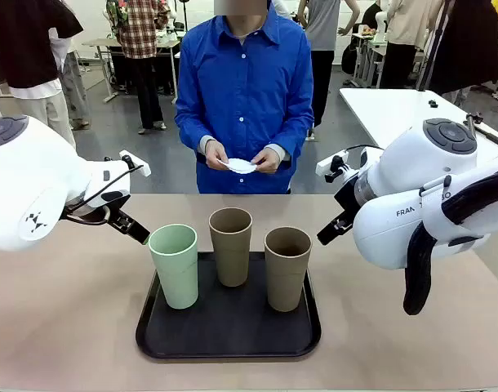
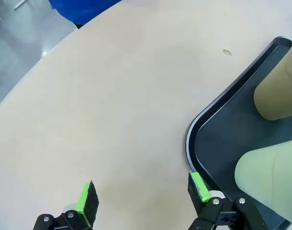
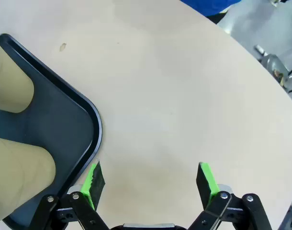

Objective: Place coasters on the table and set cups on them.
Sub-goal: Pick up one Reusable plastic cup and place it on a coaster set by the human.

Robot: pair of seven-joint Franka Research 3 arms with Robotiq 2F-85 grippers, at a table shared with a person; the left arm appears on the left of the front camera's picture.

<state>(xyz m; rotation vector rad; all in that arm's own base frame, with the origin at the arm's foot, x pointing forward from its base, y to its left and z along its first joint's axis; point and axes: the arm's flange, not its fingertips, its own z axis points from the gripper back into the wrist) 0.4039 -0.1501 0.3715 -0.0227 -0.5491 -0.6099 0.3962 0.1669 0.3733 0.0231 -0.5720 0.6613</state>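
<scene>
While the mint cup (image 1: pixel 174 265), the middle tan cup (image 1: pixel 231 245) and the right tan cup (image 1: pixel 287 268) stand on the black tray (image 1: pixel 228 341) on the bench (image 1: pixel 61 310), your left hand (image 2: pixel 141 189) and right hand (image 3: pixel 151 179) hover released, jaws wide, near the tray's corners. The person (image 1: pixel 245 90) opposite holds white coasters (image 1: pixel 241 166).

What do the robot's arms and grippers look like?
Left arm and right arm: glossy white rounded shells, grey joint caps, black cables; partial black lettering on the right. Left gripper and right gripper: black linkage fingers, green pads.
</scene>
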